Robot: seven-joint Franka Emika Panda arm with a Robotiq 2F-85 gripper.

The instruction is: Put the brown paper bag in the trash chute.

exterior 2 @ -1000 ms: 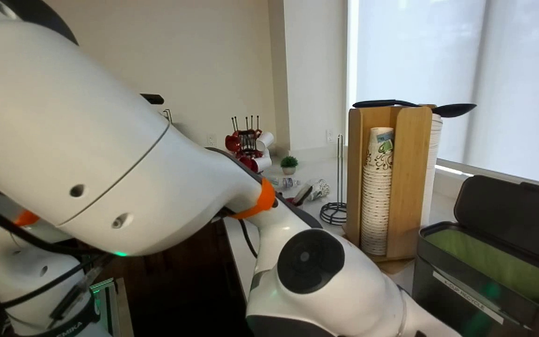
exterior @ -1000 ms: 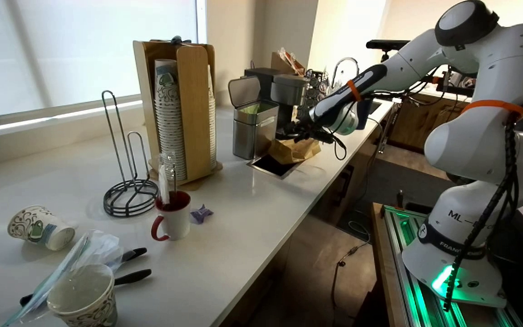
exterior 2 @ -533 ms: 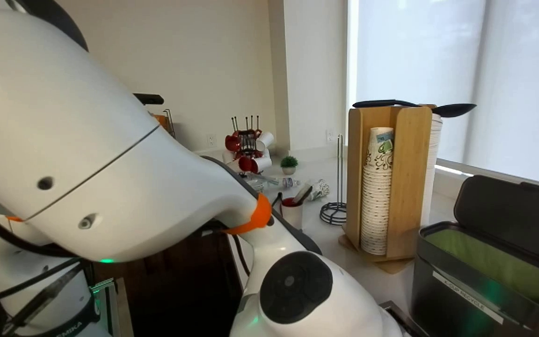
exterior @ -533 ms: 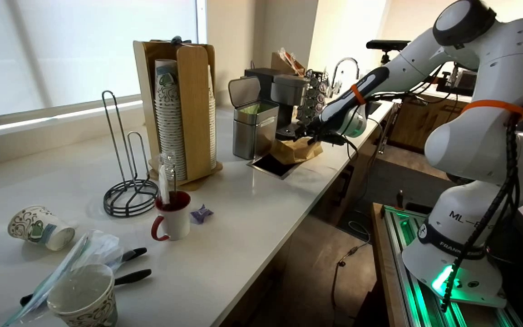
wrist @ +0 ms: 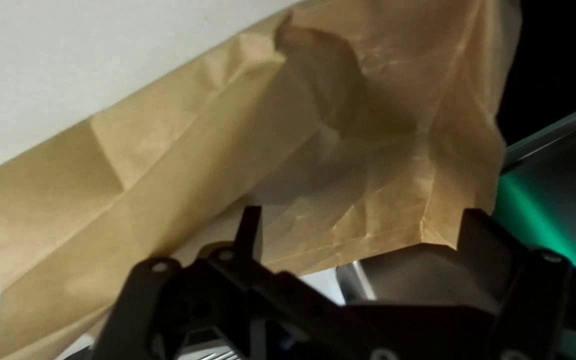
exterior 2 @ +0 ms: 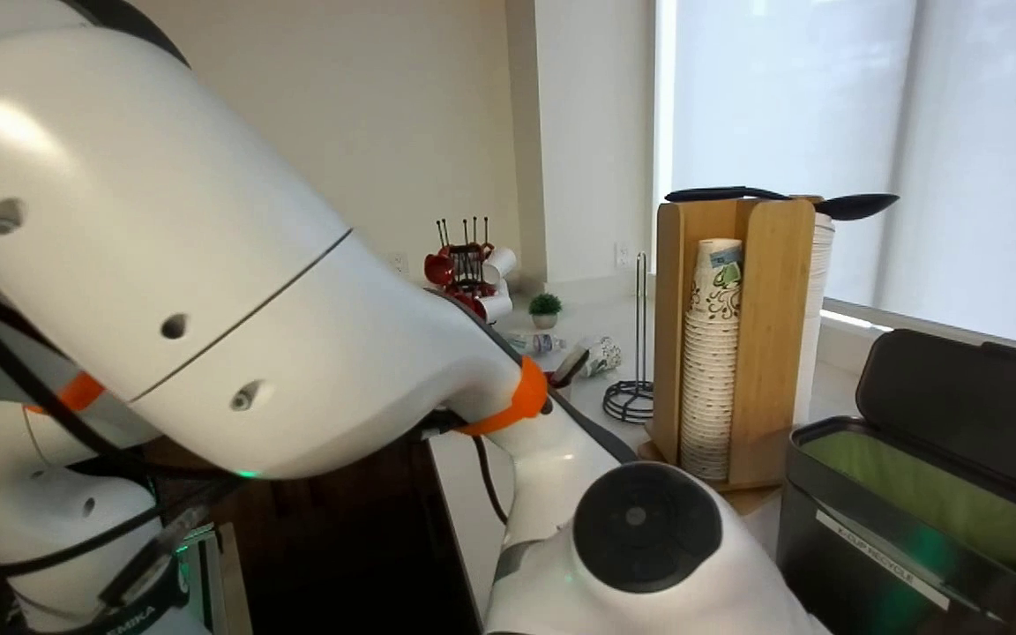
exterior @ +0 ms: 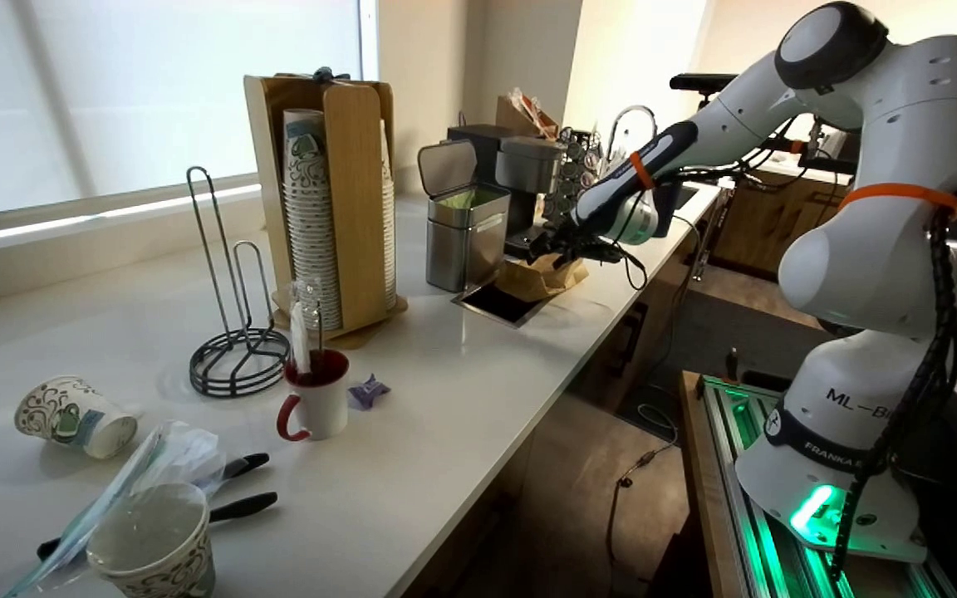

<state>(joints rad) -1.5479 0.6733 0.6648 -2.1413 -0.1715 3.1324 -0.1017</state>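
Observation:
The brown paper bag (exterior: 538,281), crumpled and tan, lies on the counter partly over the trash chute (exterior: 502,307). The chute is a dark square opening with a pale metal rim. My gripper (exterior: 552,256) is just above the bag. In the wrist view the bag (wrist: 248,155) spreads across most of the picture, with a black area of the chute (wrist: 558,55) at its upper right. There the gripper's fingers (wrist: 363,225) stand wide apart, with the bag's edge below and between them and nothing clamped. The exterior view dominated by the arm (exterior 2: 367,353) hides bag, chute and gripper.
A grey metal canister (exterior: 449,253) with raised lid stands beside the chute. A wooden cup holder (exterior: 352,208), wire stand (exterior: 233,365) and red-white mug (exterior: 327,407) stand on the counter. A coffee maker (exterior: 524,178) is behind the canister.
The gripper and forearm moved right and slightly down, then back left to over the bag. The bag shifted only slightly and still lies partly over the chute.

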